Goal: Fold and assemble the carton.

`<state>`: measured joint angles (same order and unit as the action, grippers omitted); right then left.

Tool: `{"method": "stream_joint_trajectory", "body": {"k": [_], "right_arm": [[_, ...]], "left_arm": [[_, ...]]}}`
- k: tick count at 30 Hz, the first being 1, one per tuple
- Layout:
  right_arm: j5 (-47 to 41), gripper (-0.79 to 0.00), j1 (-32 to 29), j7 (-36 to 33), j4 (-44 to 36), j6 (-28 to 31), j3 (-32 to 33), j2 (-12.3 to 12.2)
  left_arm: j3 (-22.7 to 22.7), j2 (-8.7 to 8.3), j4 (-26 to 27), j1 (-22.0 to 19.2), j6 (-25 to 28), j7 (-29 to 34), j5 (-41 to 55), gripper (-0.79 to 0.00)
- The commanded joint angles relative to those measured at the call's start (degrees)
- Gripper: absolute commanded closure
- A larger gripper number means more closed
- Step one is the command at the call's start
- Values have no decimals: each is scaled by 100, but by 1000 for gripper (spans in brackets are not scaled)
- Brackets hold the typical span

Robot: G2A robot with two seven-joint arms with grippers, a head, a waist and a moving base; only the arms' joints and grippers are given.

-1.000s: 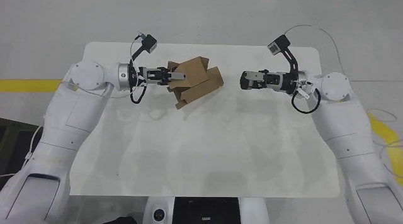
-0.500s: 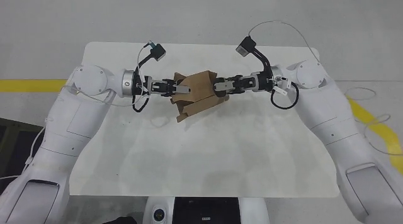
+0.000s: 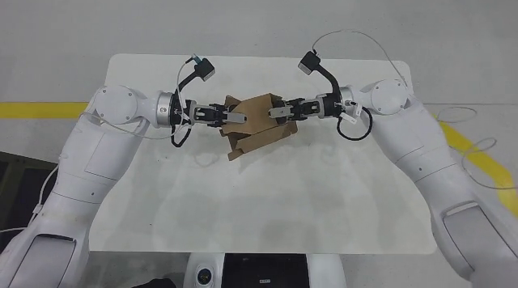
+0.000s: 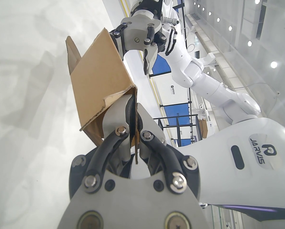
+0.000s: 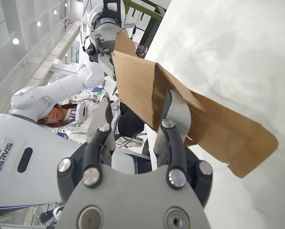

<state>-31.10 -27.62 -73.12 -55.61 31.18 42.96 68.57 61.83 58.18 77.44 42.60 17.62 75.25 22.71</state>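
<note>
The right gripper [image 3: 279, 112] has swung in from well apart and is now at the carton's [image 3: 257, 120] right side. Its jaws stand part open, one inside the open end and one outside, with a wall panel between them but not yet pinched. The left gripper [image 3: 229, 116] has its jaws clamped narrow on the opposite edge of the same panel. It holds the carton up between the two arms, seemingly off the tabletop [image 3: 267, 199], near its far middle.

To do this step well, I judge the right jaws should close squarely on that wall, close to a crease. Both arms should then ease the skewed sleeve into a rectangle without tugging.

The carton is thin brown corrugated board, matte and easily bent. The edge by the left jaws looks ragged, and a round-cornered flap hangs loose.
</note>
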Motion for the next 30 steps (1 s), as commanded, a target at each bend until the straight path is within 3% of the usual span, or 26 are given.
{"method": "stream_joint_trajectory", "body": {"k": [1,12,24,29,30], "right_arm": [[-116,-376,29,-18,-3,-18,-97,24],[-914,-351,132,-293,95,-292,-290,64],[-872,-314,397,-403,138,-402,-579,156],[-875,-262,495,-392,236,-391,-702,208],[-882,-215,507,-388,250,-387,-717,214]], "left_arm": [[-1,-1,-2,3,-10,-15,-12,0],[20,-7,-68,-9,17,-14,-4,0],[11,-16,-42,6,24,138,88,0],[9,-18,-41,0,12,171,115,0],[8,-18,-44,-1,3,177,119,0]]}}
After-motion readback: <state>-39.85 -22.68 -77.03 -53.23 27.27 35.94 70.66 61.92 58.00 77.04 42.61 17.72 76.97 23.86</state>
